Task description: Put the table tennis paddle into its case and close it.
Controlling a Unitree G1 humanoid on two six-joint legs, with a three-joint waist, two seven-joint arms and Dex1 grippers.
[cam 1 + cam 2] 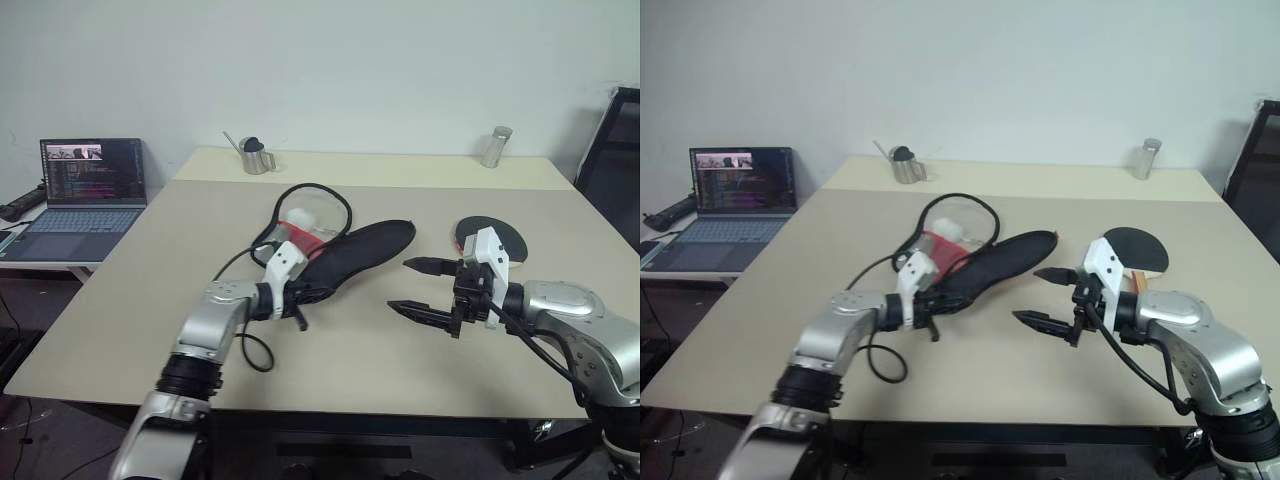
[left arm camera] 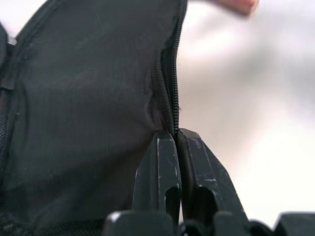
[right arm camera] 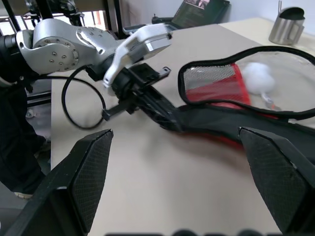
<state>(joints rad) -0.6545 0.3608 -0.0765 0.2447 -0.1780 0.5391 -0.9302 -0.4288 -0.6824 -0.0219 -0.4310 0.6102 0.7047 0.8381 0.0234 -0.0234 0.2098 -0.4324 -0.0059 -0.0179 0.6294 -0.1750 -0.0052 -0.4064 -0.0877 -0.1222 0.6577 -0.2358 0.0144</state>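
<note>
One case (image 1: 355, 250), one paddle (image 1: 1132, 247), two metal cups (image 1: 256, 156) on the table (image 1: 150, 310).

Bare table (image 1: 340, 360) between case (image 1: 365, 250) and right tool (image 1: 425, 290).

- A plain pale wall (image 1: 400, 60) runs behind everything, evenly lit.
- The beige worktop (image 1: 150, 300) meets a lighter strip (image 1: 380, 168) at its far edge.
- An open laptop (image 1: 90, 190) with a lit screen sits on a low side table off to the left.
- A dark chair (image 1: 615, 160) stands at the right edge.
- The floor beneath is dark.
</note>
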